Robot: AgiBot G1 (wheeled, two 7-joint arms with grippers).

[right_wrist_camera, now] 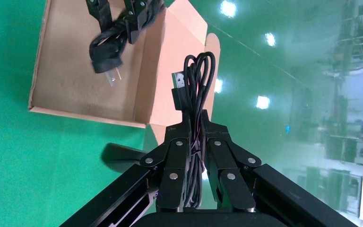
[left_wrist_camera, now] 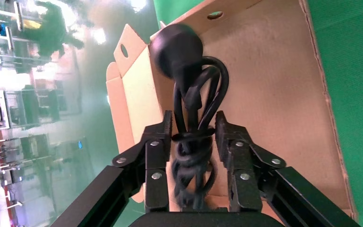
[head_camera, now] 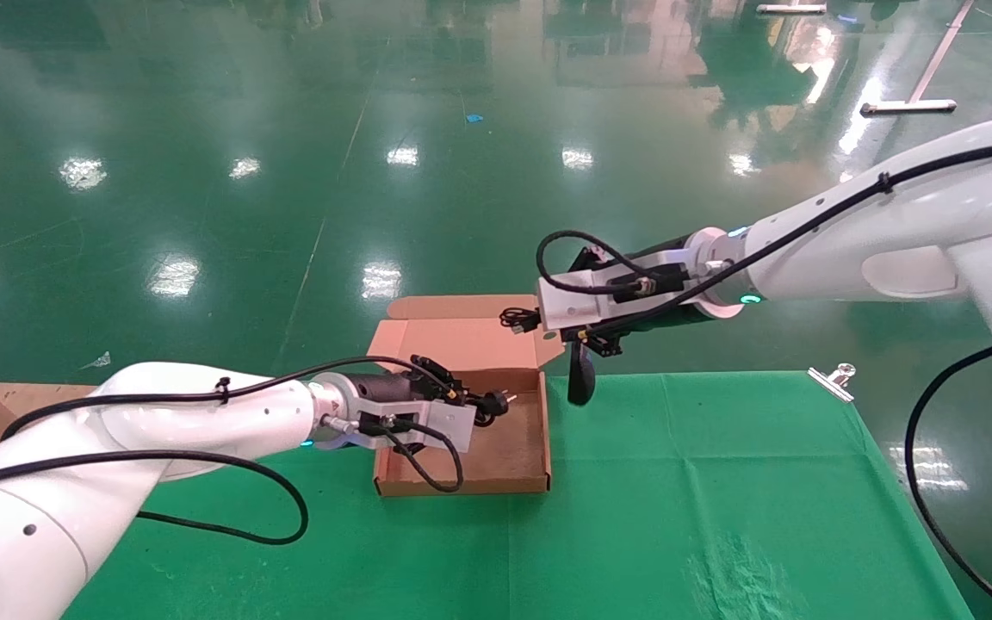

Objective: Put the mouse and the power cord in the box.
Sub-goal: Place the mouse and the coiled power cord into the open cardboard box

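head view, item by item. box (head_camera: 505, 448): brown cardboard, shallow, lid hinged back and standing open at the far side, sitting at the far edge of the table (head_camera: 720, 499), which is covered in green cloth. left gripper (head_camera: 461, 398): reaches in from the left and hangs over the open tray of the box, opening to let go of the power cord (head_camera: 487, 403), a thick black bundle with its round plug pointing toward the box's right wall. left wrist view: the same cord (left_wrist_camera: 194, 142) is coming loose between the two opening fingers (left_wrist_camera: 157, 156), loops and plug (left_wrist_camera: 177, 49) hanging above the cardboard floor, not resting on it. right gripper (head_camera: 539, 320): held above the box's far right corner, beside the lid flap, clamped on a thin bundled black cable with a usb plug. right wrist view: that cable (right_wrist_camera: 196, 94) stands up from between the closed fingers (right_wrist_camera: 177, 158). mouse (head_camera: 580, 376): small, black, hangs below the right gripper on this cable, just outside the box's right wall, over the table edge. metal clip (head_camera: 832, 381): lies at the far right edge of the cloth, well apart from the box.
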